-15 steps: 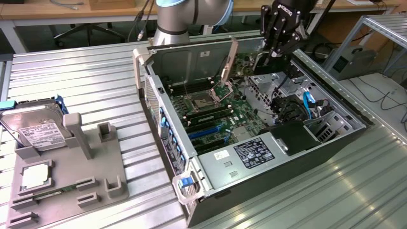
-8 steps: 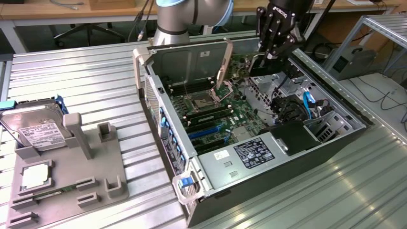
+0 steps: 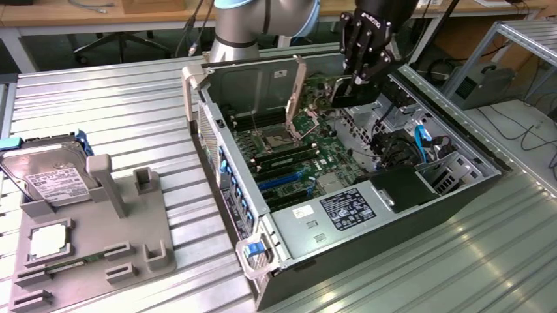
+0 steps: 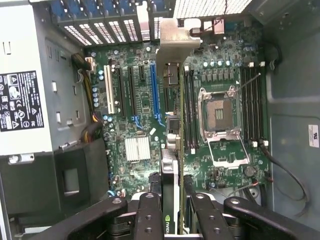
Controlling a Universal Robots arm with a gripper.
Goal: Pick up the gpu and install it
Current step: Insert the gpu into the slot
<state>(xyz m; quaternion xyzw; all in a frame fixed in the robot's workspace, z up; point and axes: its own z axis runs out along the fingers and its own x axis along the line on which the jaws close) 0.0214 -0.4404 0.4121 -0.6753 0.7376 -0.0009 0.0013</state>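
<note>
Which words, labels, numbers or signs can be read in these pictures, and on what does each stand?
No text reads clearly enough to quote.
Black label on the power supply: too small.
White label on the hard drive: blurred.
White sticker on the case wall: too small.
Green logo on the gpu: a sign, no letters legible.

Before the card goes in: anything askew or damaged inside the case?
Nothing looks damaged. The thin flat gpu with silvery bracket hangs edge-on in the black gripper, and the silvery square CPU socket sits empty.
</note>
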